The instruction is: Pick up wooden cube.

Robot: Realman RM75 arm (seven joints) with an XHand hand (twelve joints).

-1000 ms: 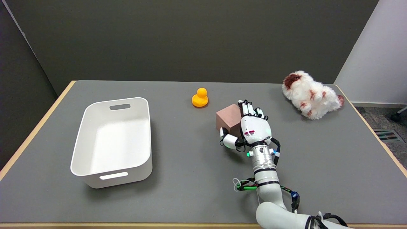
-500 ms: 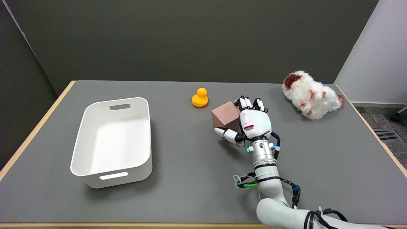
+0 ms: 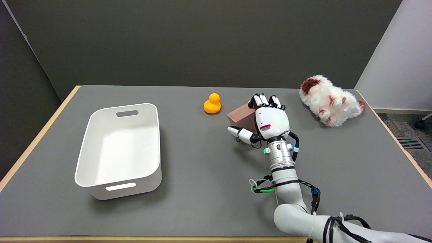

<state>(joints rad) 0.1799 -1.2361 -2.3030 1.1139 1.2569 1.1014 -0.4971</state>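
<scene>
The wooden cube [image 3: 241, 116], reddish-brown, is held tilted in the air right of the table's middle. My right hand [image 3: 266, 119] grips it, with the thumb under its near lower edge and the fingers [image 3: 261, 100] curled over its far right side. The back of the hand hides the cube's right part. A shadow lies on the table below the hand.
A yellow rubber duck [image 3: 212, 103] sits just left of the cube, at the back. A white plastic bin [image 3: 120, 149] stands at the left. A white and brown plush toy [image 3: 330, 100] lies at the back right. The grey table [image 3: 202, 189] has a wooden edge.
My right hand has risen with the cube, lifting it off the table and carrying it farther back; the cube now tilts more.
</scene>
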